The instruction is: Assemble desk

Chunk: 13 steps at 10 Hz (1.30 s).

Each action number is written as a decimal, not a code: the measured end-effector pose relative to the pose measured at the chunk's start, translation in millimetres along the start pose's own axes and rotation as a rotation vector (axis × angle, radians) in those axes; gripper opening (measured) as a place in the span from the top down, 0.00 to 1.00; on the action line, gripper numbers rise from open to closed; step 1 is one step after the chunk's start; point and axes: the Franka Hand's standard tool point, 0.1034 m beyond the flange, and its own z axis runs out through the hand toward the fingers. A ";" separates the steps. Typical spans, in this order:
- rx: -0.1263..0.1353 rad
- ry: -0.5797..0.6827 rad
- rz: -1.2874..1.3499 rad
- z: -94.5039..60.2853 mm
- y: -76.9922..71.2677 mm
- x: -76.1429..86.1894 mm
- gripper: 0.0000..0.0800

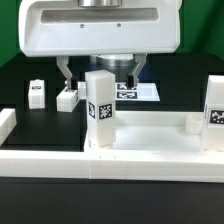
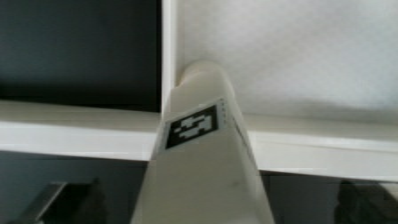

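Border wall (image 1: 40, 165) in the foreground, tabletop (image 1: 150, 135) lying against it | tagged leg (image 1: 100, 105) upright at tabletop's corner | gripper (image 1: 100, 80) jaws spread astride leg, not pinching | step: seating leg; next, likely clamp and twist home.

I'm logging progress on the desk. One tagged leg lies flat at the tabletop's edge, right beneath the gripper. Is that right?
Not quite. The leg does not lie flat: it stands upright at the edge of the tabletop, as the exterior view shows. The rest holds: it carries a tag and is beneath the gripper.
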 end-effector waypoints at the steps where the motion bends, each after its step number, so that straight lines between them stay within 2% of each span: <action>1: -0.002 -0.001 -0.064 0.1 1.0 -0.4 0.19; 4: -0.004 -0.001 -0.121 0.0 2.8 -0.9 0.20; 6: -0.003 -0.001 -0.120 0.0 2.5 -0.8 0.64; 9: -0.003 -0.001 -0.108 0.1 2.8 -0.9 0.64; 13: 0.008 0.014 0.335 0.9 4.5 -1.6 0.64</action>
